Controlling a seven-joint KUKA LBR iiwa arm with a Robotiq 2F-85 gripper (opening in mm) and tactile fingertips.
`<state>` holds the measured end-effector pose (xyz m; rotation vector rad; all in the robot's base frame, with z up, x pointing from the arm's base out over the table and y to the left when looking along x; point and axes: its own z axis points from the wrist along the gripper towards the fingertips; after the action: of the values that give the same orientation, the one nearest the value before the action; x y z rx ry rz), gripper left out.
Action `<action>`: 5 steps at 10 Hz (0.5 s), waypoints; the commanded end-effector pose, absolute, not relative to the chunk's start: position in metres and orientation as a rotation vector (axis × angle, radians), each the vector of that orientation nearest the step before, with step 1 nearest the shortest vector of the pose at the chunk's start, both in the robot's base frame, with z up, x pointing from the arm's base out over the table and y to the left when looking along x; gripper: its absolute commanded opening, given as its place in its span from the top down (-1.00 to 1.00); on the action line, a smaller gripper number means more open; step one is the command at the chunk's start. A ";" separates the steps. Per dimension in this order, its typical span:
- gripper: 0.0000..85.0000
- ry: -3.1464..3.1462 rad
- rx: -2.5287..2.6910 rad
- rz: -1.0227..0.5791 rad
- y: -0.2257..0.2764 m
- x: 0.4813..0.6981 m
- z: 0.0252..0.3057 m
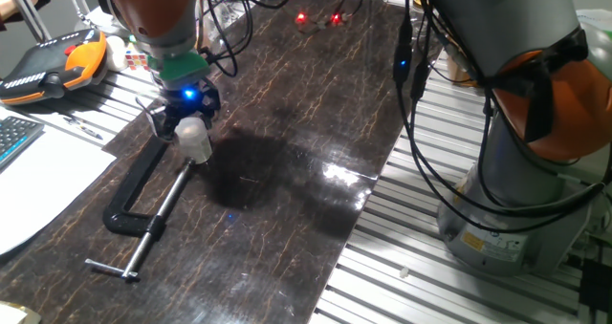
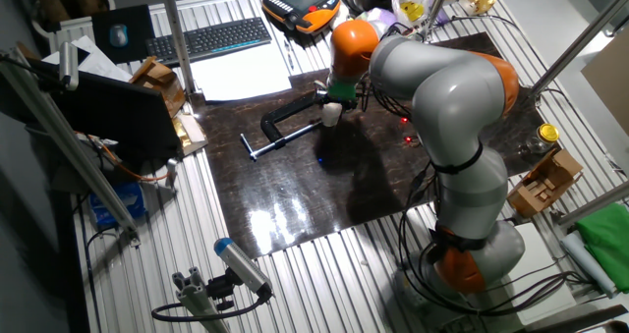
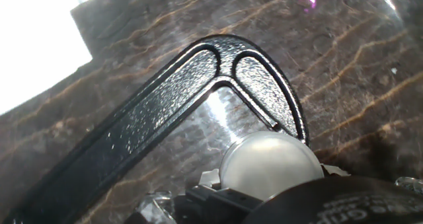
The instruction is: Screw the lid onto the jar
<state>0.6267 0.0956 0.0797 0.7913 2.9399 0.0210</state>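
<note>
**Jar in the C-clamp, lid under the hand**

Clamped, it seems, in the black C-clamp [image 1: 143, 205] so as not to turn while being screwed: small translucent jar [image 1: 197, 142], upright on the dark marbled table [image 1: 316, 123], against the clamp's upper jaw. Directly above and touching it, the gripper [image 1: 188, 117], blue light glowing. In the hand view, a whitish round lid [image 3: 269, 166] just beyond the fingers, over the clamp's bend. Fingers hidden; well apart, but pinching or not, cannot tell. Jar contents not visible. Behind: keyboard [image 2: 209, 40], teach pendant [image 1: 53, 64].
</note>
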 end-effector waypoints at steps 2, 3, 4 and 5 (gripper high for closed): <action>-0.68 2.903 0.935 0.028 0.096 0.627 0.079; -0.68 2.886 0.991 0.018 0.095 0.627 0.080; -0.68 2.857 1.057 0.012 0.095 0.626 0.080; -0.68 2.841 1.098 0.014 0.096 0.627 0.080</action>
<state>0.6266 0.0957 0.0797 1.0466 2.8605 0.0171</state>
